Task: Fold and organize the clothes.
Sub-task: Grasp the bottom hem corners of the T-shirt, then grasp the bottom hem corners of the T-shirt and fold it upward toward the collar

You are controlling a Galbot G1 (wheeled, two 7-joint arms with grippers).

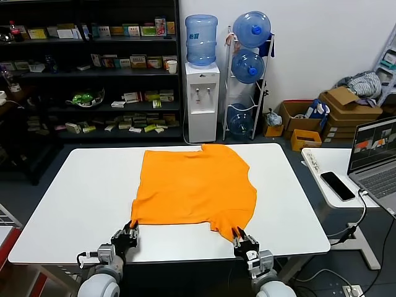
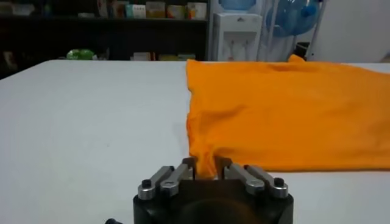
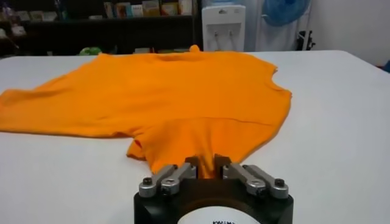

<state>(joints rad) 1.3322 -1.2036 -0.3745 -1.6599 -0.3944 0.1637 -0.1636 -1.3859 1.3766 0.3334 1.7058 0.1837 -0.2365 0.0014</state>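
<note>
Both tools sit at the worktop's [image 1: 74, 204] near edge: left tool [image 2: 207, 168] and right tool [image 3: 206, 162] each closing on the orange T-shirt's [image 1: 195, 185] near corners. Wrist views show cloth between fingers; arms reach low from below.

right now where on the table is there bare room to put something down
Bare white table lies on the robot's left of the orange T-shirt, and a narrower strip on its right. The near edge is crowded: left gripper is closing on the hem corner, right gripper on the sleeve.

A white bench [image 1: 74, 204] stands before dark shelves [image 1: 93, 74], a water dispenser [image 1: 202, 93] and a bottle rack [image 1: 247, 74]. Right: a phone [image 1: 337, 185], a laptop [image 1: 377, 154], cardboard boxes [image 1: 346, 114].
</note>
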